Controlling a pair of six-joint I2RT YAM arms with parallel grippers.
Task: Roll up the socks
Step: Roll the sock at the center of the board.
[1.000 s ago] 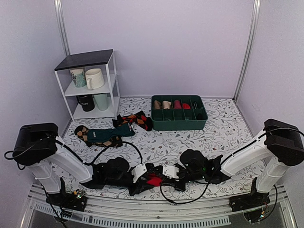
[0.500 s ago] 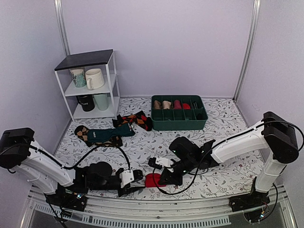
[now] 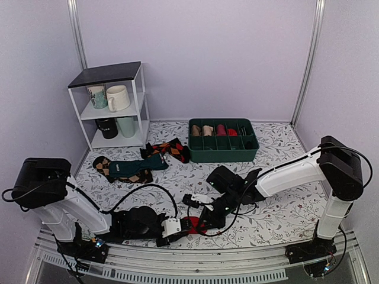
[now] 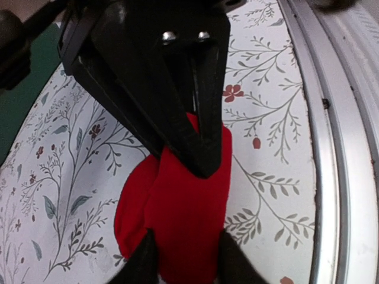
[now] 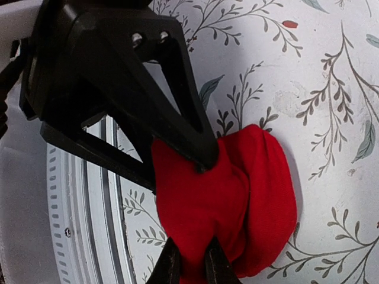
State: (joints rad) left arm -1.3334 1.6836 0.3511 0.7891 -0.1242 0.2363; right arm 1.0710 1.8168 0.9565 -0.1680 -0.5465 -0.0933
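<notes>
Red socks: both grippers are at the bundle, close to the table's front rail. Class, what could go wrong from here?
1. The right gripper pinches only a thin fold of the red socks; a pull might undo the bundle.
2. The left gripper straddles the same bundle, so the two grippers could collide.
3. The metal rail is near; the bundle might get dragged onto it.

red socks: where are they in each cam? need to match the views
Top external: red socks sit low centre.
Left wrist: red socks fill the lower middle.
Right wrist: red socks lie centre-right, in the lower half.
Shared landmark: silver front rail, along the bottom in top external, down the right side in left wrist, down the left side in right wrist.
</notes>
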